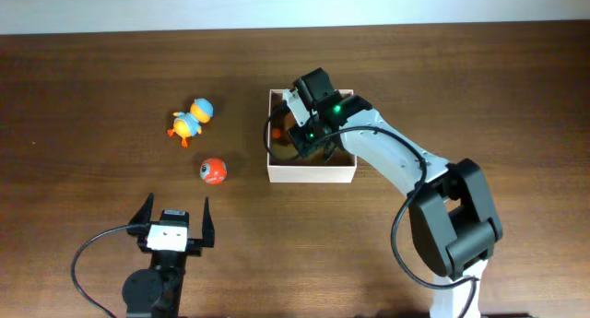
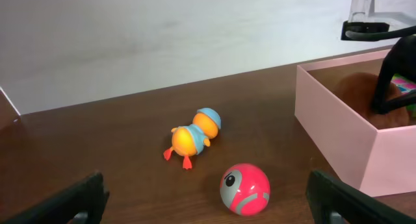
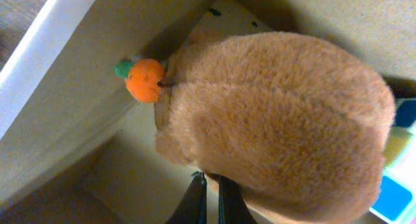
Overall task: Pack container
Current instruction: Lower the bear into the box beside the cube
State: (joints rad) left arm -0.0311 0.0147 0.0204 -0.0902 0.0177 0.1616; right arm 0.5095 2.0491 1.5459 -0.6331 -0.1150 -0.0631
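Note:
The container (image 1: 311, 173) is a square cream-walled box right of centre; it also shows in the left wrist view (image 2: 338, 130) and the right wrist view (image 3: 97, 68). My right gripper (image 1: 309, 134) is down inside it. Its fingers (image 3: 208, 178) are nearly closed, pinching the edge of a brown plush toy (image 3: 279, 120) that lies in the box. A small orange piece (image 3: 144, 80) sits at the plush's end against the wall. My left gripper (image 1: 177, 207) is open and empty, near the front edge (image 2: 208, 208).
An orange-and-blue duck toy (image 1: 191, 121) (image 2: 193, 136) and a red-and-grey ball (image 1: 213, 170) (image 2: 245, 188) lie on the brown table left of the container. A blue-and-green item (image 3: 396, 185) lies in the box beside the plush.

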